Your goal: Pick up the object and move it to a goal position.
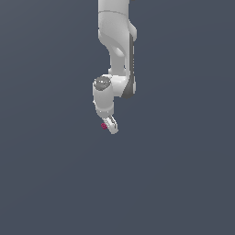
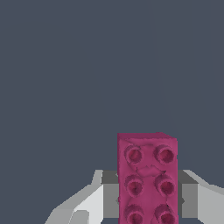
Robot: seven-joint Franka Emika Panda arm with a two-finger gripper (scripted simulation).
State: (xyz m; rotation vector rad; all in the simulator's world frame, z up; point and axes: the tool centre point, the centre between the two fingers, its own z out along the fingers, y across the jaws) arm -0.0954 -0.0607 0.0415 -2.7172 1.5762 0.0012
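You have the gripper (image 1: 109, 126) closed on the magenta block (image 2: 147, 179), which sits clamped between the 2 fingers (image 2: 92, 199) with its studded face toward the wrist camera. No surface shows under it, so it seems carried, probably so you can move it freely toward the goal, which isn't visible.

The block (image 2: 147, 179) is magenta to dark pink, its face patterned with two columns of round studs in slightly deeper pink. The gripper (image 1: 109, 125) is white with grey inner pads, the arm (image 1: 117, 41) white with dark grey trim, against a uniform slate-grey background (image 1: 183, 174).
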